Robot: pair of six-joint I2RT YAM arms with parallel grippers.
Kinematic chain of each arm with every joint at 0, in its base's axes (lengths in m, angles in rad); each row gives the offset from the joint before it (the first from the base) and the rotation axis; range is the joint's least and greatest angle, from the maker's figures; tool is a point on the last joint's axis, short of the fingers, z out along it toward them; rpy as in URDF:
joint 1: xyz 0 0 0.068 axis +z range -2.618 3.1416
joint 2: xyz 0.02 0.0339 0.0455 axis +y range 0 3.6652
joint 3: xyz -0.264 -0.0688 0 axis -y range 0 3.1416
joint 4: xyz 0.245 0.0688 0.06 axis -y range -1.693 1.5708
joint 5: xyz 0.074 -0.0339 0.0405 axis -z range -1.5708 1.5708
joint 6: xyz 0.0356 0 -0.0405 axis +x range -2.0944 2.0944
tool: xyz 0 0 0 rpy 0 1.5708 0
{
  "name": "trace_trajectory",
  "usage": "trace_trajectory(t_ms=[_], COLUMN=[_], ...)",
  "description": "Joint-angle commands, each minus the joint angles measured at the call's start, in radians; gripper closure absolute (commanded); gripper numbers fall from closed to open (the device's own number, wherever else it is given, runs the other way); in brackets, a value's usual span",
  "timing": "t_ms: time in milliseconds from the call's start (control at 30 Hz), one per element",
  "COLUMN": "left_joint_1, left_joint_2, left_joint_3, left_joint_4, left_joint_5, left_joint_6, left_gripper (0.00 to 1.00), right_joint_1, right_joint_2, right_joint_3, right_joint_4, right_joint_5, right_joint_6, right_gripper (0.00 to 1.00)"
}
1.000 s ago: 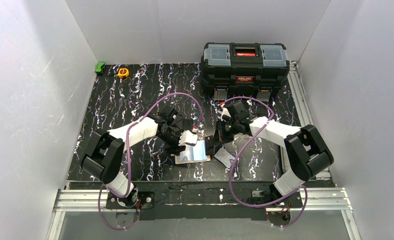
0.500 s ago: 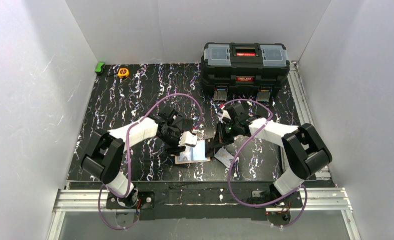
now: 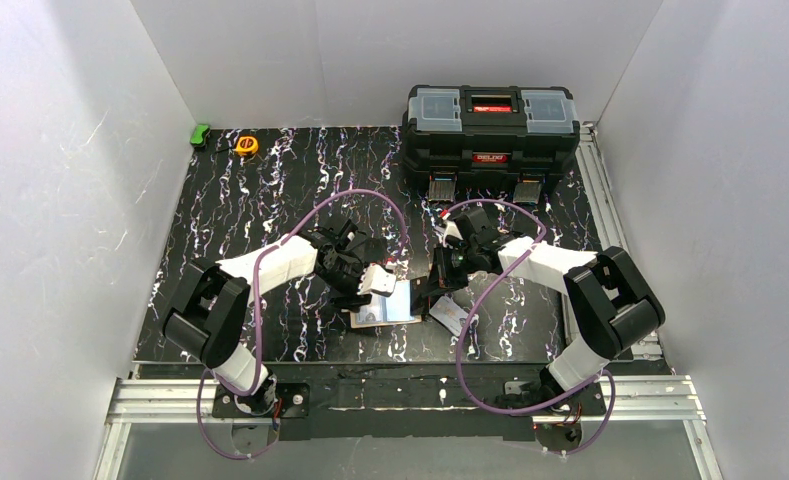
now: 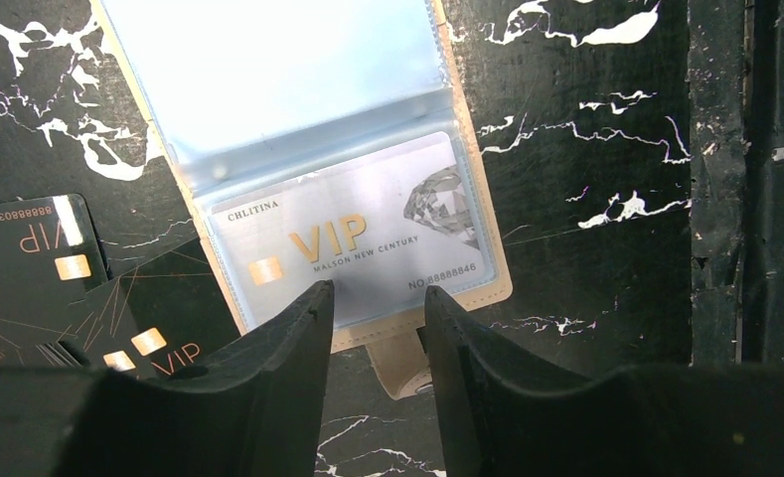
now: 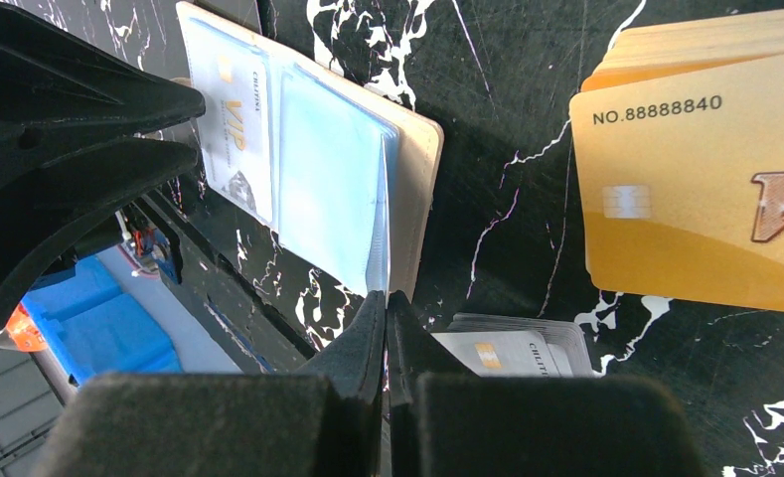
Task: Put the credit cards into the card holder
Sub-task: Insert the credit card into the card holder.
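Observation:
The cream card holder (image 3: 388, 306) lies open between my grippers, its clear blue sleeves up. In the left wrist view a silver VIP card (image 4: 368, 238) sits in the near sleeve, above the snap tab (image 4: 402, 363). My left gripper (image 4: 380, 298) is open and empty over the holder's near edge (image 4: 477, 296). My right gripper (image 5: 386, 298) is shut at the holder's right side, its tips pinching the edge of a clear sleeve page (image 5: 333, 189). A stack of orange-yellow cards (image 5: 696, 199) and a stack of silver cards (image 5: 517, 350) lie beside it. No light blue card shows.
Black VIP cards (image 4: 40, 258) lie left of the holder. The loose card stacks show in the top view (image 3: 450, 318). A big black toolbox (image 3: 490, 125) stands at the back right. A yellow tape measure (image 3: 247, 145) and a green object (image 3: 200, 134) lie at the back left.
My right gripper has edged a little toward the holder's right side. My left gripper has barely shifted.

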Motion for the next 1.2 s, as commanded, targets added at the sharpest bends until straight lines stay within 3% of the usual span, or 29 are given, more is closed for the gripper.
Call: trace_trajectory(t_ms=[0,1167], left_joint_1=[-0.005,-0.018], left_joint_2=[-0.023,-0.029], left_joint_3=[-0.013,-0.021], left_joint_4=[-0.021,-0.03], left_joint_5=[0.014,0.01], left_joint_6=[0.02,0.034], left_gripper=[0.63,0.64], right_joint_1=[-0.008,0.0], right_joint_2=[-0.016,0.035], right_joint_3=[0.0,-0.026], right_joint_4=[0.007,0.091], right_joint_5=[0.012,-0.029], right_joint_6=[-0.018,-0.002], right_gripper=[0.99,0.99])
